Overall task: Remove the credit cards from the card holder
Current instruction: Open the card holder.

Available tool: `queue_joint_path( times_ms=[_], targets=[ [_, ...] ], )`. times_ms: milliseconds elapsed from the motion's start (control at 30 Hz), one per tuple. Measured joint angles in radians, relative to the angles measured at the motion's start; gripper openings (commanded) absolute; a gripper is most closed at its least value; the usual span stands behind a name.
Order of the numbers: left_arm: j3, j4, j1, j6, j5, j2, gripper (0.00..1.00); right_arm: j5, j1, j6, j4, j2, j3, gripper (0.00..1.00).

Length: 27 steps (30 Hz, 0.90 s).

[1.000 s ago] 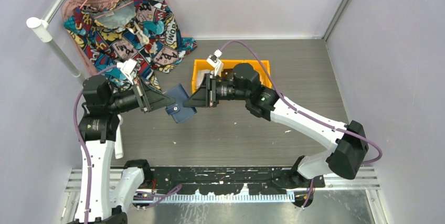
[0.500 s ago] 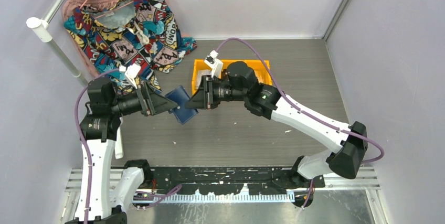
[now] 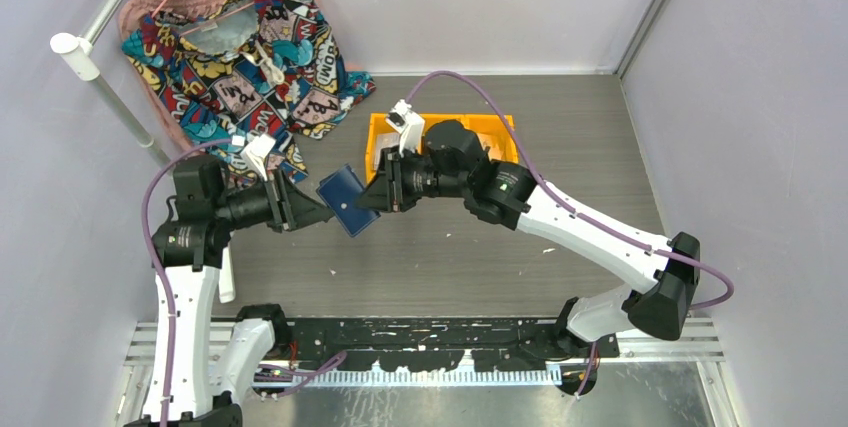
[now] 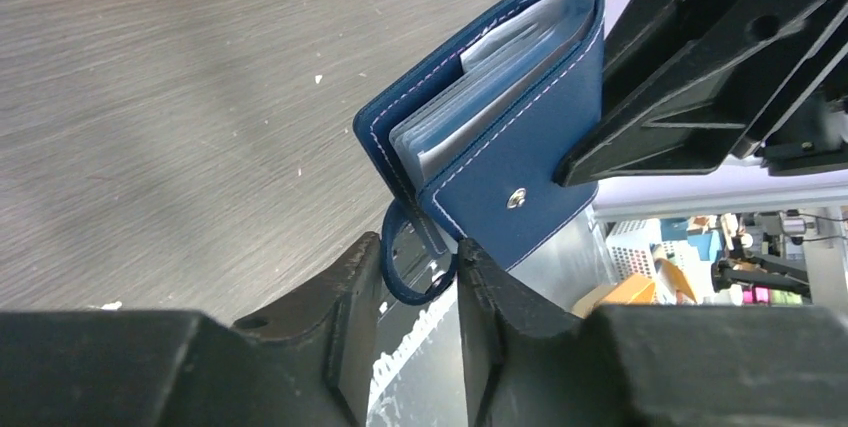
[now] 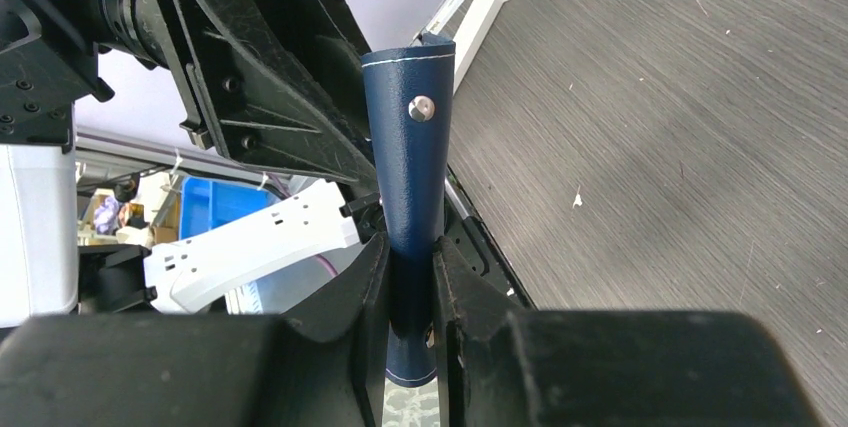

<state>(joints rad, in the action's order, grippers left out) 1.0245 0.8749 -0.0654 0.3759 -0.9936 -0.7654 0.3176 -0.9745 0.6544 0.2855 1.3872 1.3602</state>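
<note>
The card holder [image 3: 343, 197] has turned, showing more of its flat face.

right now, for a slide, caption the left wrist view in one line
Closed navy card holder held above the table by the right gripper, its loop between the left gripper's fingers.

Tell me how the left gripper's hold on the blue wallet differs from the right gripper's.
The right gripper is clamped on the card holder's cover, fingers nearly together; the left gripper shows a wider gap, with only the small corner loop between its fingers. The right gripper's hold looks firm; whether the left gripper pinches the corner loop I cannot tell. Shared: both meet the closed card holder from opposite sides.
</note>
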Motion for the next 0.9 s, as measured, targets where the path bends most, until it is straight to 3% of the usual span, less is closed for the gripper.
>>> queue_joint_path(
  times_ms=[167, 367, 533, 667, 767, 900],
  targets=[
    [0.0, 0.039, 0.0, -0.052, 0.024, 0.006, 0.23, 0.002, -0.001, -0.003, 0.008, 0.0, 0.0, 0.13],
    [0.011, 0.082, 0.0, -0.119, 0.023, 0.013, 0.21, 0.019, -0.003, -0.002, 0.008, -0.005, 0.0, 0.13],
    [0.031, 0.129, 0.0, -0.178, -0.007, 0.012, 0.06, 0.057, -0.003, 0.004, -0.006, -0.009, 0.0, 0.19],
    [0.041, 0.137, 0.0, -0.195, -0.015, 0.013, 0.0, 0.083, 0.002, 0.026, -0.047, -0.011, -0.013, 0.41],
    [0.044, 0.137, 0.0, -0.191, -0.026, 0.017, 0.0, 0.095, 0.015, 0.062, -0.107, -0.015, -0.044, 0.73],
    [0.061, 0.13, 0.0, -0.174, -0.023, 0.024, 0.0, 0.097, 0.036, 0.1, -0.168, -0.013, -0.093, 0.87]
  ],
)
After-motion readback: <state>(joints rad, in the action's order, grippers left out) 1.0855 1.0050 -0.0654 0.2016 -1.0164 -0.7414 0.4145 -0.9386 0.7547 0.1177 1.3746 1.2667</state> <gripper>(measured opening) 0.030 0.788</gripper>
